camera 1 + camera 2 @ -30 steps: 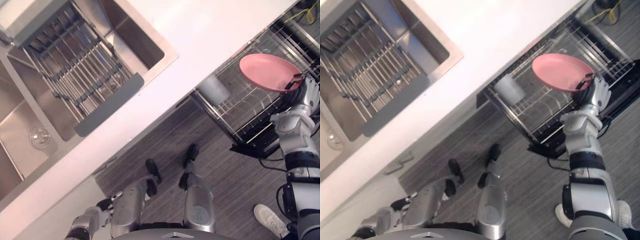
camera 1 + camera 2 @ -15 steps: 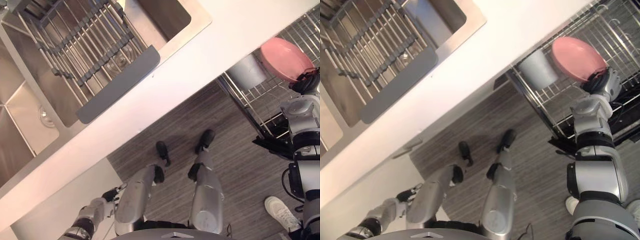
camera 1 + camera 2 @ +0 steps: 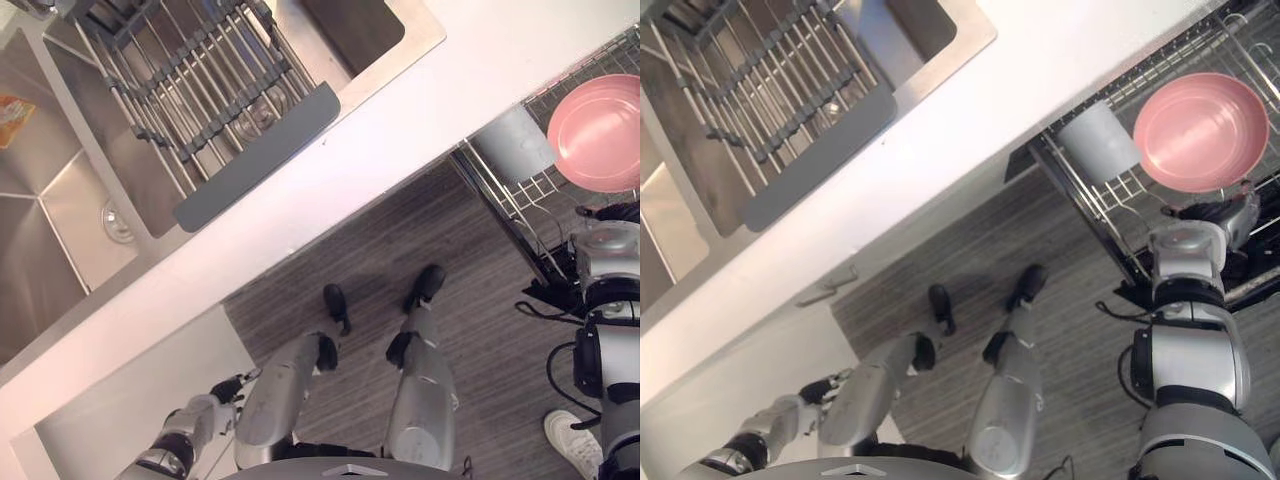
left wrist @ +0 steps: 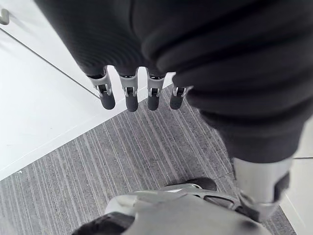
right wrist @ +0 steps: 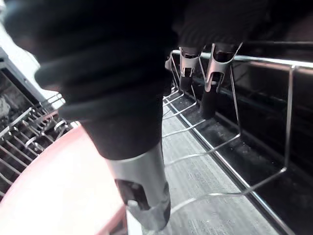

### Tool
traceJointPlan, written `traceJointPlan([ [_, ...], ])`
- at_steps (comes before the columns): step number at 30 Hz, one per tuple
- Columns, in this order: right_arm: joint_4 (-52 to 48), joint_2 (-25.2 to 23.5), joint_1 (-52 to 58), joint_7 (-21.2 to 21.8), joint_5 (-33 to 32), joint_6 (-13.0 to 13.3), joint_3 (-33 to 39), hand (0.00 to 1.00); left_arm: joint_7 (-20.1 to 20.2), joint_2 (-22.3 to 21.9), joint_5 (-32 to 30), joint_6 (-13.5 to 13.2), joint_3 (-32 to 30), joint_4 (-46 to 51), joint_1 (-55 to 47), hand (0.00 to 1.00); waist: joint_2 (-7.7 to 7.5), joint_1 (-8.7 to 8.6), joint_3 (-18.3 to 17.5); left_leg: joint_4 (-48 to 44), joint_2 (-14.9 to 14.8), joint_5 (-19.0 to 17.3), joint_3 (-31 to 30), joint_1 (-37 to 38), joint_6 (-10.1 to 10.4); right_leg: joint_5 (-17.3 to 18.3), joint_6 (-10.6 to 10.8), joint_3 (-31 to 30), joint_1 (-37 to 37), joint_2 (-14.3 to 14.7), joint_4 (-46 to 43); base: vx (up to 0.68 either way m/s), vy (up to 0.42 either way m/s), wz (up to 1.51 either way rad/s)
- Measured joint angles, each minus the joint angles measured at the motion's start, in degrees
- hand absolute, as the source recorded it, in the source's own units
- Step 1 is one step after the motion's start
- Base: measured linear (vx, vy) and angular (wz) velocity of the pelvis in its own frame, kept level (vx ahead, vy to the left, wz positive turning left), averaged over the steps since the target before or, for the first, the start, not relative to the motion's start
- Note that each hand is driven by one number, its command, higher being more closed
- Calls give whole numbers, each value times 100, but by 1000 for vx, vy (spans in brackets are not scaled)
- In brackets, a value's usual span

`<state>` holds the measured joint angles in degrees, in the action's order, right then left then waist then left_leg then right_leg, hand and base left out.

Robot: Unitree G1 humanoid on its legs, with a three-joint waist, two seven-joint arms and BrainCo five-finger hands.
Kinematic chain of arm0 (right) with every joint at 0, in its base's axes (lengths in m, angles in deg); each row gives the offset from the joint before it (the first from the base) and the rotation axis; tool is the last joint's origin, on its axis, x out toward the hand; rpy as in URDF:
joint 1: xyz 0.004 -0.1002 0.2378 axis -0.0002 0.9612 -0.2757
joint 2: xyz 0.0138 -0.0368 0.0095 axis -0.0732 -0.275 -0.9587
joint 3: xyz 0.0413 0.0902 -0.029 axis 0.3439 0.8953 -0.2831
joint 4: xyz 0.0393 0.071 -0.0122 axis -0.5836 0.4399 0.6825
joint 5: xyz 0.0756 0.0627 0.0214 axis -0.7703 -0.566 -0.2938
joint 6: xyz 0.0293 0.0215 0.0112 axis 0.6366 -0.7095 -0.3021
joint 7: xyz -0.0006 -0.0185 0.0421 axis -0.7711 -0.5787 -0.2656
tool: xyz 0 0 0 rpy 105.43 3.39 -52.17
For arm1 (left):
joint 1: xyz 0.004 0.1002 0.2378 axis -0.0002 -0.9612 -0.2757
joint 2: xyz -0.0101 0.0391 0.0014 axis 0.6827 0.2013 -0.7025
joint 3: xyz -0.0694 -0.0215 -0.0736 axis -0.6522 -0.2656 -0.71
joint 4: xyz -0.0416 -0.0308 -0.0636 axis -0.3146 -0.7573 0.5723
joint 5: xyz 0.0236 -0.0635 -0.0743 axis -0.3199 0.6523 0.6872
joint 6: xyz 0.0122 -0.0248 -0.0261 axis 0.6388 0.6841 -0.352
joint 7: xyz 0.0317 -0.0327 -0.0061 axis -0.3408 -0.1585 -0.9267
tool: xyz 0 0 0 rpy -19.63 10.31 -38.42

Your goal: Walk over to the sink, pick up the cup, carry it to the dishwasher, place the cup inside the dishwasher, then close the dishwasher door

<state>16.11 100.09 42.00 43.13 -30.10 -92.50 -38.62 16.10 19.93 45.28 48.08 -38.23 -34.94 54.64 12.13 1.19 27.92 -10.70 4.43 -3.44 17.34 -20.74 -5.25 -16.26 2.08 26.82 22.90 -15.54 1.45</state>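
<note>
A grey cup (image 3: 1098,143) lies on its side in the pulled-out dishwasher rack (image 3: 1102,212), below the counter edge. Beside it a pink plate (image 3: 1200,130) rests in the rack with its hollow side up. My right hand (image 3: 1218,211) hovers just at the plate's near rim, holding nothing. In the right wrist view its fingers (image 5: 210,93) slant slightly down among the rack wires, and the pink plate (image 5: 58,186) lies close by the thumb. My left hand (image 3: 226,388) hangs low by my side, open and empty, its fingers (image 4: 129,95) straight over the floor.
A white counter (image 3: 400,110) runs diagonally across the view. The steel sink (image 3: 60,200) holds a roll-up drying rack (image 3: 190,90) and an orange scrap (image 3: 12,115). A person's white shoe (image 3: 575,440) stands on the grey floor by my right side.
My right hand has opened and let go of the pink plate, which now rests in the rack. The camera has shifted, so the whole scene has slid across the view.
</note>
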Motion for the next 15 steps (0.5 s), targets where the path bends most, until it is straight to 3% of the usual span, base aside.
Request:
traceJointPlan([
  [4,-1132,-335,659,-85,-303,433,649,0,-8,-11,-18,21,-286,4,-88,0,-93,-163,62,109,-7,-27,6,308,39,49,21,-37,-249,25,11,49,-12,-6],
  [8,-3336,-1171,1673,-7,-655,871,1334,0,-35,57,-213,121,-753,188,-314,0,-459,-379,214,82,-142,-217,202,731,127,63,35,-227,-627,186,136,58,-40,-33],
  [10,-4224,-1548,2118,77,-685,935,1530,0,-40,128,-281,181,-873,232,-401,0,-634,-478,184,70,-218,-272,309,937,132,85,47,-302,-799,263,167,88,-41,-35],
  [12,-5261,-2035,2801,67,-692,1072,1901,0,-48,185,-362,236,-1013,236,-552,0,-863,-588,10,72,-309,-379,422,1191,200,153,59,-407,-990,368,196,113,-27,-33],
  [15,-5648,-2336,3308,39,-968,1316,2447,0,-60,223,-463,296,-1201,242,-742,0,-1076,-694,-273,102,-389,-482,527,1460,265,226,74,-493,-1198,471,231,154,-20,-29],
])
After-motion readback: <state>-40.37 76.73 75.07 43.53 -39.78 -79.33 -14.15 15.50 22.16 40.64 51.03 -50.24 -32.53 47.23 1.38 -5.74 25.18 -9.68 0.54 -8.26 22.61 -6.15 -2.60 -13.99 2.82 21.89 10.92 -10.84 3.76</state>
